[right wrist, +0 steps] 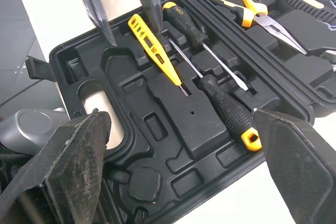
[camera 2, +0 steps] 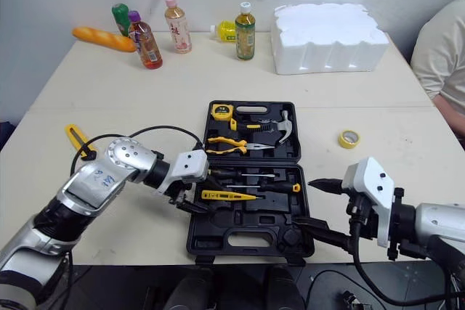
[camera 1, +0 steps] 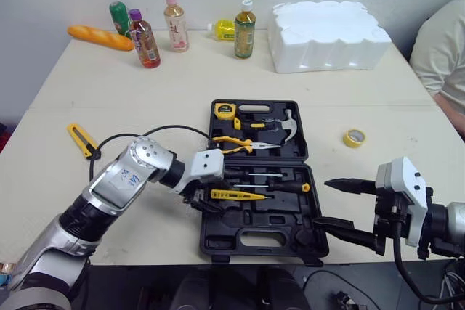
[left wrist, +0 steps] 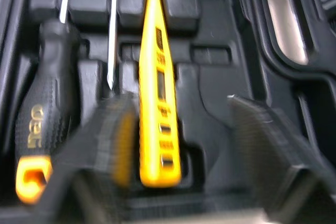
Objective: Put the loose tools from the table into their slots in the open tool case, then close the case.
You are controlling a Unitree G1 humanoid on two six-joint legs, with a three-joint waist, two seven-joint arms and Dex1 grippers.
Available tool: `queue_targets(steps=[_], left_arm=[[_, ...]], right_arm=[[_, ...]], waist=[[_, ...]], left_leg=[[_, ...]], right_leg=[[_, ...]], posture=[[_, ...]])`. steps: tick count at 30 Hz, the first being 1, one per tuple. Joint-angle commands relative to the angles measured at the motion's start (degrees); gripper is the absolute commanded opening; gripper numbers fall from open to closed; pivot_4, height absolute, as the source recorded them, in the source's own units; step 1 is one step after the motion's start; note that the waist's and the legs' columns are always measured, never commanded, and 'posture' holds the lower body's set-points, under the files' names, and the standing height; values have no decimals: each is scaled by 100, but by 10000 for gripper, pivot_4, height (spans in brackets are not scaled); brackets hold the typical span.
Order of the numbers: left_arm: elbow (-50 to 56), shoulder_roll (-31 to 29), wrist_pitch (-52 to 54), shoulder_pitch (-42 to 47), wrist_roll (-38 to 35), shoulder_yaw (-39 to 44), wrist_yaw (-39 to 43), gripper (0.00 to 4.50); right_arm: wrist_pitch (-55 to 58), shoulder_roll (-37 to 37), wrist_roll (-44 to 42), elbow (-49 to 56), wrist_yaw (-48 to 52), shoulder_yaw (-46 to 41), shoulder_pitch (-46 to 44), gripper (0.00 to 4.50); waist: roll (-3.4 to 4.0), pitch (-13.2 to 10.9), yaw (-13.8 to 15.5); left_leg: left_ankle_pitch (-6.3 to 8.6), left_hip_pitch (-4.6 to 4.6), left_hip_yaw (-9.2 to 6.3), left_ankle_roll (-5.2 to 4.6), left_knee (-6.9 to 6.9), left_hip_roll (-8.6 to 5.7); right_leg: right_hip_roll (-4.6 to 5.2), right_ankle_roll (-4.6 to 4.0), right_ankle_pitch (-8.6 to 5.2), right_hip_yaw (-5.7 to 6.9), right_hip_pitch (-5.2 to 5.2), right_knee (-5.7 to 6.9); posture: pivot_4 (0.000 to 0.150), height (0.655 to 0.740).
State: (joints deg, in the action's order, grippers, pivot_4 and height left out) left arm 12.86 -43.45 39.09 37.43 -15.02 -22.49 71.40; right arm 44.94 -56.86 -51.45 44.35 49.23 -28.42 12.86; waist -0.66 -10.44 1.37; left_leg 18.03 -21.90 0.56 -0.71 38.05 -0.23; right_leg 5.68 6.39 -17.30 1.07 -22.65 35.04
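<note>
The black tool case [camera 1: 258, 237] lies open in the middle of the table. Its far half holds a tape measure [camera 1: 224, 111], a hammer [camera 1: 280, 127] and yellow pliers [camera 1: 240, 143]. Its near half holds two screwdrivers [right wrist: 226, 109] and a yellow tester pen [left wrist: 159, 93] lying in its slot. My left gripper [camera 1: 207, 202] stands open over the pen's butt end, one finger [left wrist: 105, 145] on each side. My right gripper [camera 1: 322, 202] is open at the case's near right corner, holding nothing. A yellow utility knife [camera 1: 82, 139] and a yellow tape roll [camera 1: 354, 138] lie loose on the table.
Several bottles [camera 1: 245, 30], a bread loaf [camera 1: 100, 37] and a white foam block [camera 1: 327, 34] stand along the far edge. A person's arm [camera 1: 443, 63] is at the far right. A black cable [camera 1: 145, 136] loops over my left arm.
</note>
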Motion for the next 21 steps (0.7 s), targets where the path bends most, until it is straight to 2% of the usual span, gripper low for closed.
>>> queue_targets(steps=[1,3,6,11,12,18,21], left_arm=[[25,114,-644,-64,-315,366,287,35019],[-112,231,-977,-139,-287,433,269,35019],[-989,722,-2252,-367,-62,598,63,26889],[-1576,940,-2491,-387,9,533,181,4454],[-1594,944,-2513,-398,24,510,207,1296],[-1698,993,-2607,-395,173,382,234,593],[-2040,968,-3013,-324,808,80,14,593]], right_arm=[[-123,72,17,141,-43,26,-12,45000],[-127,81,30,135,-41,43,-19,45000],[-130,109,63,140,-71,117,-51,45000],[-127,115,97,141,-72,155,-69,45000],[-124,116,97,145,-80,161,-75,45000],[-116,128,97,147,-96,165,-77,45000],[-118,142,107,151,-112,150,-49,45000]], waist=[[0,0,1],[0,0,9],[2,1,15],[0,0,13],[0,0,11],[1,0,5],[1,0,7]], left_leg=[[0,0,0,0,0,-1],[0,0,1,0,2,-2],[0,1,0,-1,8,-5],[0,-1,-1,-2,11,-4],[0,-1,-2,-2,11,-3],[0,-1,0,-2,11,-3],[0,-1,0,-2,11,-3]], right_leg=[[1,0,0,0,0,-1],[5,0,0,-1,0,-2],[9,2,1,0,5,-1],[5,5,3,4,4,2],[3,5,3,4,4,1],[4,6,4,3,3,0],[4,7,4,3,4,1]], posture=[[1500,7383],[1500,7383],[1500,7383],[1500,7383],[1500,7383],[1500,7383],[1500,7383]])
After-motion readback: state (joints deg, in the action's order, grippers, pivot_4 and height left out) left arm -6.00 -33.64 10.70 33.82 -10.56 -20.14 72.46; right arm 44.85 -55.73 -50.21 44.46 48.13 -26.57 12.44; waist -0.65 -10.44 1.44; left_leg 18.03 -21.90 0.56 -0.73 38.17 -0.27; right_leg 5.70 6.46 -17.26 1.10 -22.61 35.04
